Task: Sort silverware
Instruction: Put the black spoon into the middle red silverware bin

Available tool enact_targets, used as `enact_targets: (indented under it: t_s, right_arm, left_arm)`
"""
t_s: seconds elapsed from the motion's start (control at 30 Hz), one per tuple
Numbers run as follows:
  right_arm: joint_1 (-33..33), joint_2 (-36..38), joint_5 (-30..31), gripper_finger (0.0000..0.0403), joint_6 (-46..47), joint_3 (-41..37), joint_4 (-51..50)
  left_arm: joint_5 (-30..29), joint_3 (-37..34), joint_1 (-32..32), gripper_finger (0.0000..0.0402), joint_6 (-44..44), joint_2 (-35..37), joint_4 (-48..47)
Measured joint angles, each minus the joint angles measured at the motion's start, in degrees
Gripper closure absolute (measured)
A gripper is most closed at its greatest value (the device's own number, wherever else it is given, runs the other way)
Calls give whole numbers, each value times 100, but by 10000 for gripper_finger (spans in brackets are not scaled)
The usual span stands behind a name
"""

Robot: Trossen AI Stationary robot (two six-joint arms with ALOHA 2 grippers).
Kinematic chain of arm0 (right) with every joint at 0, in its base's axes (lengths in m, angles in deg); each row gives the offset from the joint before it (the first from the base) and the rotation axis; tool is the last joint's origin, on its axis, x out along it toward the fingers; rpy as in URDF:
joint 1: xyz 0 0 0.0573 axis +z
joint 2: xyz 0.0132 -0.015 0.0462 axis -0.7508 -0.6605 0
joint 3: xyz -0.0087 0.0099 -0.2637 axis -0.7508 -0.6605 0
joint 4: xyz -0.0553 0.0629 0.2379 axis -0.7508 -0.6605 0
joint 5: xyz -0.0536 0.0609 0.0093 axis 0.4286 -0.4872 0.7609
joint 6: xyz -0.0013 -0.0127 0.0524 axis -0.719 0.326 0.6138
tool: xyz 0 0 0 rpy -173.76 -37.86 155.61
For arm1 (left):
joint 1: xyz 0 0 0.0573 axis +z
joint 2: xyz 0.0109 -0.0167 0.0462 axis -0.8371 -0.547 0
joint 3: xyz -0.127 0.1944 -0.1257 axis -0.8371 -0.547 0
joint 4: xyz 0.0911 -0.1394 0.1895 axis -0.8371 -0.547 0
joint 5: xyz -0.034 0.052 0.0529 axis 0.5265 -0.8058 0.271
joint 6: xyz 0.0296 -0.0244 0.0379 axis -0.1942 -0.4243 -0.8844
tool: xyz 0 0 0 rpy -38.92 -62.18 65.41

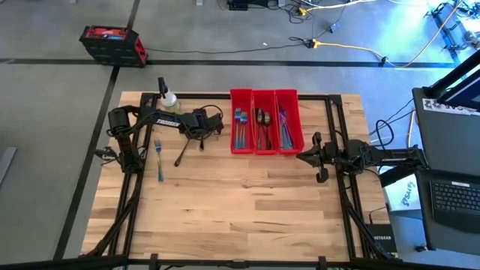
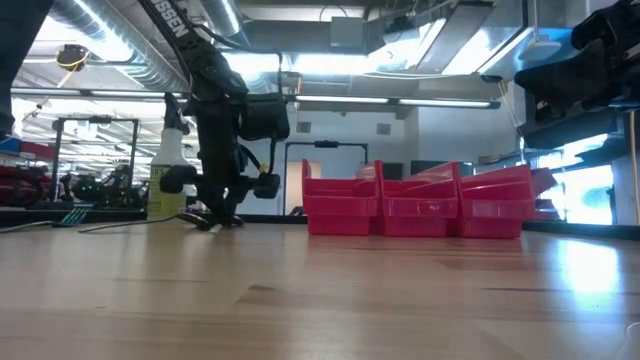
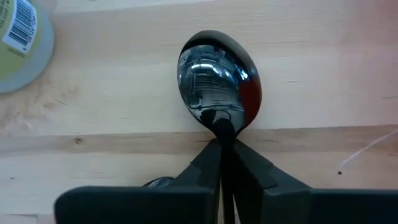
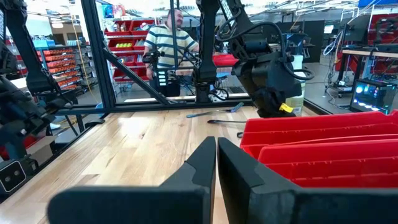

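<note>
- Left pincer point(image 3: 222, 163) down at the wooden surface point(image 1: 247, 202), fingers point(image 3: 252, 171) pressed together on the neck of a dark grey spoon point(image 3: 217, 81).
- Spoon bowl lying just ahead of the fingertips, hollow side down, mirroring ceiling lights; handle hidden between and under the fingers.
- Seen from above, same pincer point(image 1: 201, 141) at the far left part of the surface, just left of the red bins point(image 1: 265, 121).
- A second dark spoon point(image 1: 182, 152) flat on the wood just beside that pincer, slanting toward the near edge.
- A blue fork point(image 1: 159, 159) farther left, flat on the wood, apart from both spoons and beside the left arm's base.
- Spray bottle point(image 1: 169, 98) with yellowish liquid upright near the far left corner, behind the left arm; its base close to the gripped spoon's bowl in the left wrist view.
- Three red bins side by side at the far middle: blue pieces point(image 1: 240, 126) in the left one, dark spoons point(image 1: 263, 127) in the middle one, blue-purple pieces point(image 1: 286, 126) in the right one; exact kinds in the outer two too small to tell.
- Right pincer point(image 4: 216, 163) waiting to the right of the bins, fingers together on nothing, aimed across the surface toward the left arm.
- Beyond the surface, a person point(image 4: 171, 46) in a striped shirt in the room.
</note>
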Motion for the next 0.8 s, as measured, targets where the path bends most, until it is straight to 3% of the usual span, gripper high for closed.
enact_targets:
  t_s: [0.17, 0.4, 0.6, 0.8]
  right_arm:
    - [0, 0, 0, 402, 0, 0, -2]
    - [0, -2, 0, 402, -2, 0, -2]
    - [0, 1, 2, 402, -2, 0, -3]
    - [0, 1, 2, 402, -2, 0, -2]
  left_arm:
    - [99, -14, -26, 394, -17, 146, -71]
    - [679, 348, -51, 395, 139, 492, -745]
    - [579, 843, -179, 396, 389, 1130, -1356]
    - [407, 1483, -309, 396, 404, 1646, -1372]
